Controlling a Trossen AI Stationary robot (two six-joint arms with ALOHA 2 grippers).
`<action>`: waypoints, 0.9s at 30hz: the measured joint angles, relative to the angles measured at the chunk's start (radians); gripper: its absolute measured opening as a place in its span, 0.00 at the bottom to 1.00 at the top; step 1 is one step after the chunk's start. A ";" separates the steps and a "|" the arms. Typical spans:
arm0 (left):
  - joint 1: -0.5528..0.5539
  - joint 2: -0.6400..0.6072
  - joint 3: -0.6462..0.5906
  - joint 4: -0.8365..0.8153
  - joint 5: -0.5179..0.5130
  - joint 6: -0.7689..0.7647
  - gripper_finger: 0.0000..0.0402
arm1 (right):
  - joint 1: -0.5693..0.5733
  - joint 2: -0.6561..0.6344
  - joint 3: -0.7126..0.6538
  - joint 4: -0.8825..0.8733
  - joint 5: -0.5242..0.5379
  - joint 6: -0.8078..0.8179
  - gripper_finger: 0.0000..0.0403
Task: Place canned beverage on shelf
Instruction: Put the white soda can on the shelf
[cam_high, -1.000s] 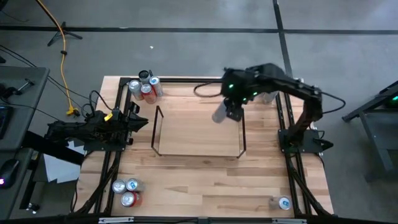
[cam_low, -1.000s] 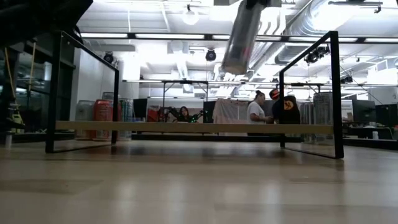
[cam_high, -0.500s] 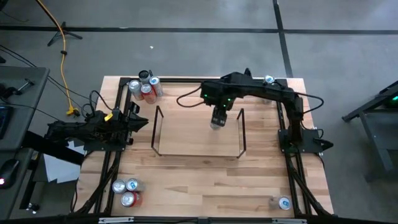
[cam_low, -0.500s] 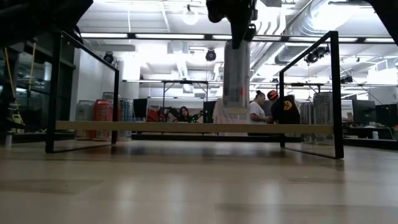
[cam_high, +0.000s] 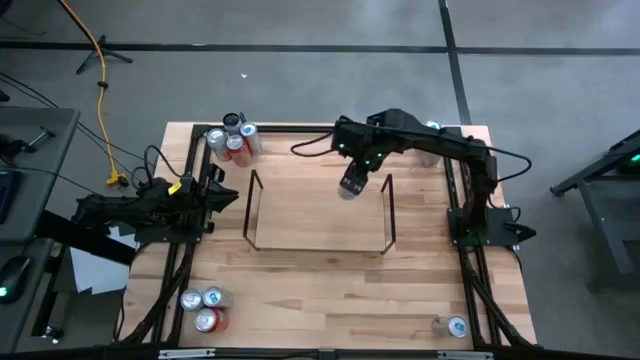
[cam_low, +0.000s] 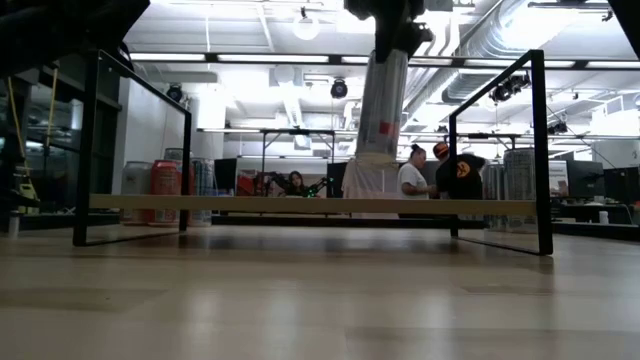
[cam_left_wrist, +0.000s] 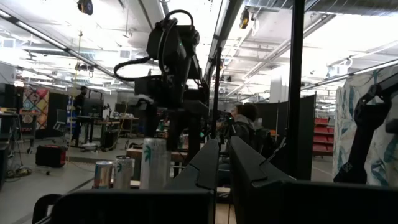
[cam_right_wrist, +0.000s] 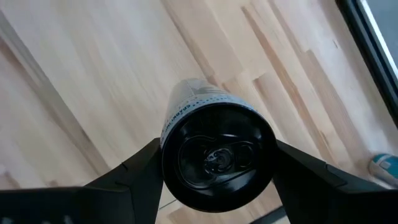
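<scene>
My right fingers (cam_high: 350, 186) grip the can (cam_low: 379, 110) from its top; it hangs tilted, just over the shelf (cam_high: 389, 215); left fingers (cam_high: 222, 195) are closed.

Bright, even light falls from overhead — the long white ceiling light strips (cam_low: 250, 57) glare in the low view and wash out the room beyond. The pale wooden tabletop (cam_high: 320, 280) shows only faint, soft shadows under the thin black metal rod shelf (cam_high: 320, 248). Close to the low camera the tabletop boards blur — the left wrist view is backlit, its near dark parts mere silhouettes.
</scene>
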 joint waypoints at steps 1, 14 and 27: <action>0.000 0.000 0.000 0.000 0.000 0.000 0.01 | -0.001 -0.007 0.000 0.000 -0.001 0.009 0.60; 0.000 0.000 0.000 0.000 0.000 0.000 0.01 | -0.003 -0.309 -0.432 0.020 -0.080 0.106 0.60; 0.000 0.000 0.000 0.000 0.000 0.000 0.01 | 0.035 -0.288 -0.441 0.030 -0.066 -0.439 0.60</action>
